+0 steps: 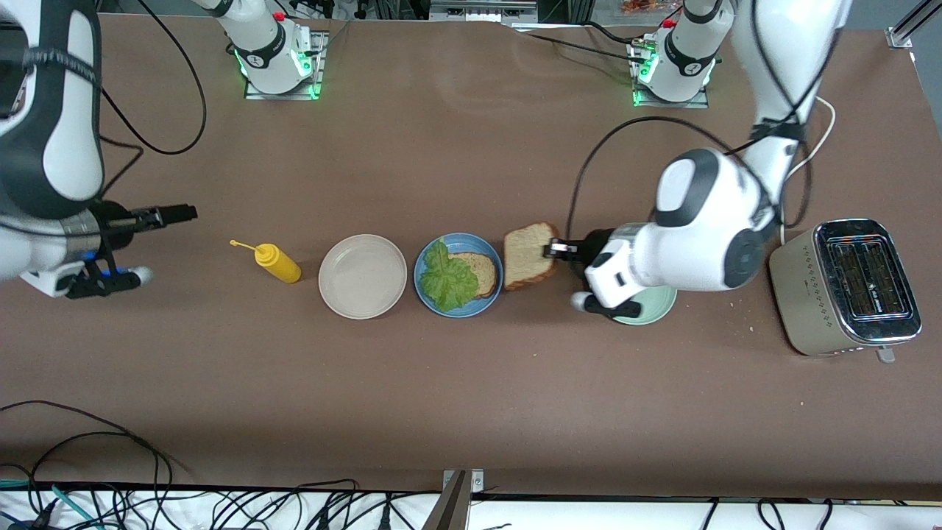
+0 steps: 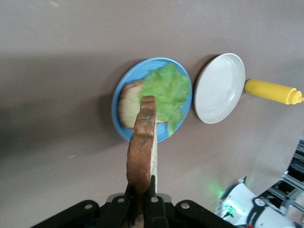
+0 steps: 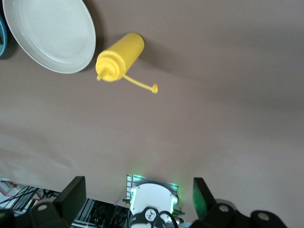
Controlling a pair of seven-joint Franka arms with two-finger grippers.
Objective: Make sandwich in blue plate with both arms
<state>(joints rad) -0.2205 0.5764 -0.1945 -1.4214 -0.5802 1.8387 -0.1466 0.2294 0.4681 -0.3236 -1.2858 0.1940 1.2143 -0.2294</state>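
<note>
Desk [image 1: 456,383]: brown, carrying everything named here.
Toaster [image 1: 846,287]: beside the blue plate's row, at the left arm's end.
Beige plate [image 1: 362,276]: just beside the blue plate, toward the right arm's end.
Blue plate [image 1: 430,294]: holds one bread slice [image 1: 480,271] with a lettuce leaf [image 1: 447,280] on it.
Pale green plate [image 1: 659,308]: under the left arm, between blue plate and toaster.
Second bread slice [image 1: 526,254]: held up on edge, just beside the blue plate.
Left gripper [image 1: 557,249]: clenched on the second bread slice.
Right gripper [image 3: 137,190]: released, empty, waiting well apart from the blue plate.
Yellow squeeze bottle [image 1: 276,263]: lying beside the beige plate.
</note>
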